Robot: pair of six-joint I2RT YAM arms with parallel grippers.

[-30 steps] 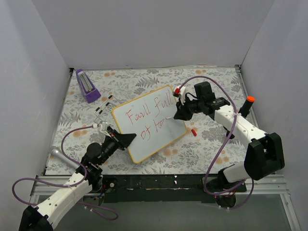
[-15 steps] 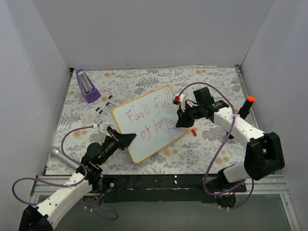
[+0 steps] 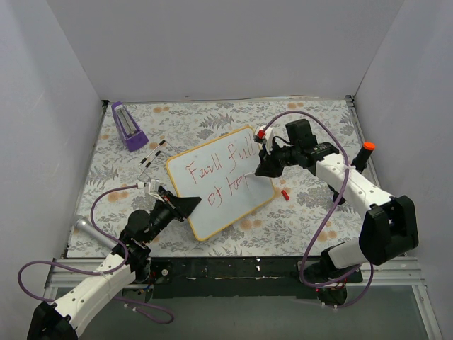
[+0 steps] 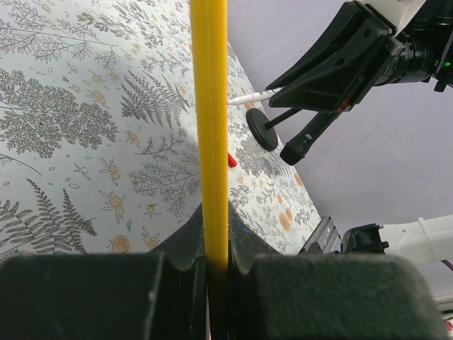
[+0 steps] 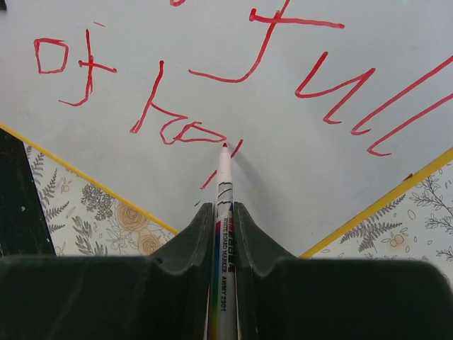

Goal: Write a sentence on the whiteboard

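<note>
Red sentence (image 3: 212,168): two lines on the whiteboard (image 3: 205,216), just ahead of the marker (image 5: 224,205) tip.
Right gripper (image 5: 224,219): clamped on marker.
Left gripper (image 4: 211,237): clamped on whiteboard's yellow frame (image 4: 211,106).

My left wrist camera gives me the whiteboard (image 4: 210,127) only as a yellow edge, its face out of sight and its lower end buried in the left pincer (image 4: 211,237). On the right wrist camera the sentence (image 5: 260,55) is cut by the top edge and the marker (image 5: 224,177) runs off the bottom. From above, the last letters show just left of the right pincer (image 3: 259,171), and the red bit (image 3: 284,193) on the table (image 3: 212,120) is too small to name
</note>
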